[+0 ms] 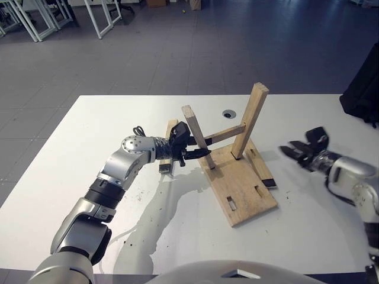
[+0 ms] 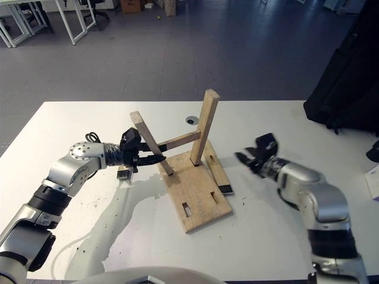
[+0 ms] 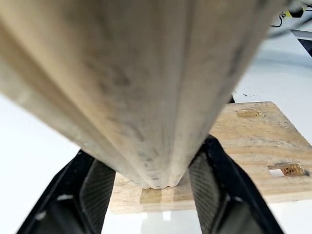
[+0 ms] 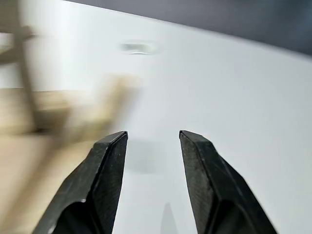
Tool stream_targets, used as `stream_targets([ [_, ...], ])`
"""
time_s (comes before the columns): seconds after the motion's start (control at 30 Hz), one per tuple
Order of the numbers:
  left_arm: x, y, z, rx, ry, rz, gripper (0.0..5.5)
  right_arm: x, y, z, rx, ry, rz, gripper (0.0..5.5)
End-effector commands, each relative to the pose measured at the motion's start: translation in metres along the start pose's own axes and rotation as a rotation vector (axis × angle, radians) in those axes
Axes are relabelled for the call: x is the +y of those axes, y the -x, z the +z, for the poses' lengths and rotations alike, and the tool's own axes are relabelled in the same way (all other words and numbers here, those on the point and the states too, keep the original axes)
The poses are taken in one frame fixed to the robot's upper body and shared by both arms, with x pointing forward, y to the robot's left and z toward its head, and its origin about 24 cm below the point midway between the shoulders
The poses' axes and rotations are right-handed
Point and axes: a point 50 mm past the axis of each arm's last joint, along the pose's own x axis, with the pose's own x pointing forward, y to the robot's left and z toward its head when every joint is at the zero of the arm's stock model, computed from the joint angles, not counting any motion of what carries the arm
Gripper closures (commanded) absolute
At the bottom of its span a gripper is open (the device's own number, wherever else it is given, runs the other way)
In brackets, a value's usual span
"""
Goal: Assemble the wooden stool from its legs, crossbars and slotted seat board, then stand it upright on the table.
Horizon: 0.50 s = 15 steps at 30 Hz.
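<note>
Wooden seat board (image 1: 246, 192) lies flat on the table (image 1: 89, 130), with two legs socketed at its far end. Head view: the left gripper (image 1: 195, 153) pinches the leaning leg (image 1: 194, 127); pushed askew, it could jam or lever the crossbar (image 1: 225, 135) loose. Left wrist: pads (image 3: 97, 187) clamp that leg above the board. Right wrist: the right gripper (image 4: 152, 141), right of the board, gapes empty, so nothing steadies the board.

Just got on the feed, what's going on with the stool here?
The left gripper is shut on the tilted leg, which stands in the seat board lying flat on the table. A crossbar joins it to a taller upright leg. The right gripper hangs open over the table, right of the board, holding nothing. One loose piece lies along the board's right edge, and another loose piece lies beside the left gripper.
</note>
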Motion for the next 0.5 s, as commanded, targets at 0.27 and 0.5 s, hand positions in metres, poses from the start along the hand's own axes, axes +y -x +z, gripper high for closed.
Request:
stream_targets([
  [0.27,-0.004,0.027,-0.093,0.676,0.029,-0.132,3.46,0.216,0.033,0.121,-0.574,-0.068,0.798,3.54],
  [0.5,0.018,0.017,-0.074,0.733,-0.138,-0.287,3.46,0.139,0.004,0.076,-0.349,-0.093,0.446,3.54],
])
